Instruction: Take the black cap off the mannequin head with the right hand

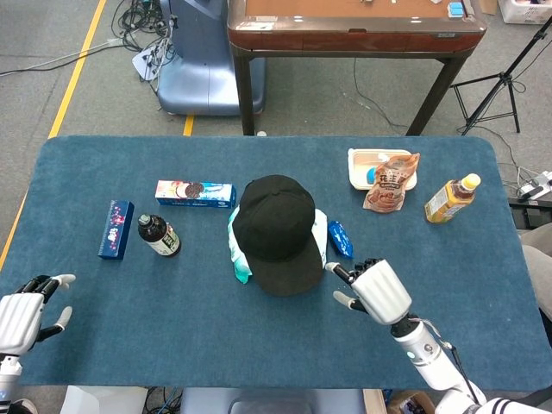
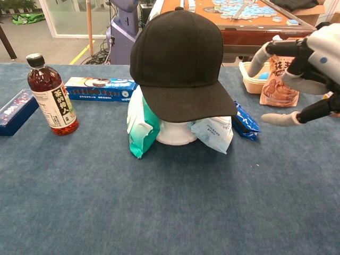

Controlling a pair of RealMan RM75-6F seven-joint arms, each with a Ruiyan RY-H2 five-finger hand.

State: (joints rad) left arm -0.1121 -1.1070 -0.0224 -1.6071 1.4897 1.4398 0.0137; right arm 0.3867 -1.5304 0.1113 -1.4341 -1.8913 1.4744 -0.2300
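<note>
Right hand [image 1: 377,289] of mine hovers just right of the black cap [image 1: 276,231], fingers spread, holding nothing.
At centre frame the cap sits on the mannequin head [image 2: 175,133], brim toward me, apart from my fingertips [image 2: 276,118]. Packets flank the head. A dark bottle [image 1: 159,235] stands left of it. My left hand [image 1: 24,312] hovers lower left, fingers apart and empty.

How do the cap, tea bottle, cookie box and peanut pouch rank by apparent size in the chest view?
1. cap, clearly largest
2. tea bottle
3. cookie box and peanut pouch: similar, and the right hand partly hides the pouch, so unranked. The bottle is also nearer the camera.
</note>
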